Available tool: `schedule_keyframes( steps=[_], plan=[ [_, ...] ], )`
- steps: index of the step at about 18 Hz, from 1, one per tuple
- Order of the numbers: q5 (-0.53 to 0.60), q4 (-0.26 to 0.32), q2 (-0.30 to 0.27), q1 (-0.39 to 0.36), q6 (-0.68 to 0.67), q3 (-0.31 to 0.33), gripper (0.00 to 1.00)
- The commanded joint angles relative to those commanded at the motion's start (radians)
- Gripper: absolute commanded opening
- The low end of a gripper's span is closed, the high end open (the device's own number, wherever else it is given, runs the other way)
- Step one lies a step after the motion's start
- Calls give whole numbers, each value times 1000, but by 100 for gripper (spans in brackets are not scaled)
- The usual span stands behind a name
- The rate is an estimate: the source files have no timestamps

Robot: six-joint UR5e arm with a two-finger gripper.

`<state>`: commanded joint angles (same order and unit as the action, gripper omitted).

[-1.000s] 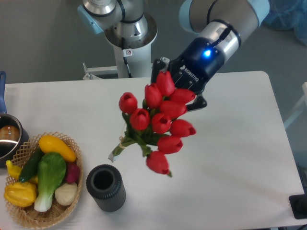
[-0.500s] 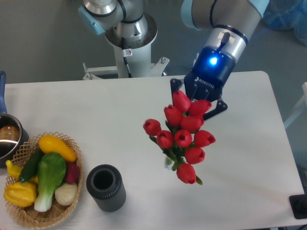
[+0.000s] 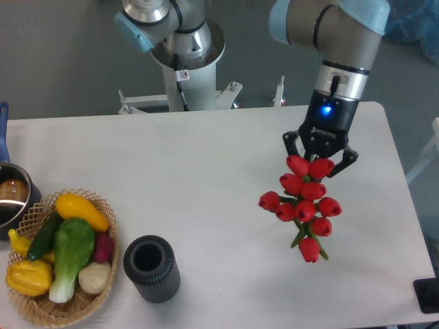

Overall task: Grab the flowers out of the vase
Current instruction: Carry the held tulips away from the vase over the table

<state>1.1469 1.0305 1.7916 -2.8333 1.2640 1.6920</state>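
Nearest to us, at the front left of the counter [image 3: 206, 164], the vase [image 3: 151, 268] stands upright with its round mouth bare and dark, nothing left inside it. Just beside it to the left sits the wicker basket [image 3: 41, 312] of vegetables, untouched, with the steel pot [image 3: 12, 199] at the left edge behind it; none of these has shifted over the last second. What has changed is farther back and to the right: we carry the flowers [image 3: 303, 202] well away from the vase, from above the middle of the counter a second ago to the right side now, and the bunch has swung from lying slanted to hanging more nearly straight down, buds clustered under the tool [image 3: 321, 163] and stems trailing toward us. The tool's fingers stand to either side of the topmost buds and appear closed on the bunch, though the exact contact is hidden by the blooms. We judge the pick itself done: the flowers are clear of the vase and off the counter, so what remains is only to keep the hold steady.
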Motion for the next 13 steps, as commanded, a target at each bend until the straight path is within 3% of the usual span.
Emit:
schedule_keyframes(
  steps=[5,9,13],
  plan=[
    [137,20,58,44,-8,-44,0],
    [279,34,112,138,-6,-116,0],
    [396,34,140,209,-5,-140,0]
  ],
)
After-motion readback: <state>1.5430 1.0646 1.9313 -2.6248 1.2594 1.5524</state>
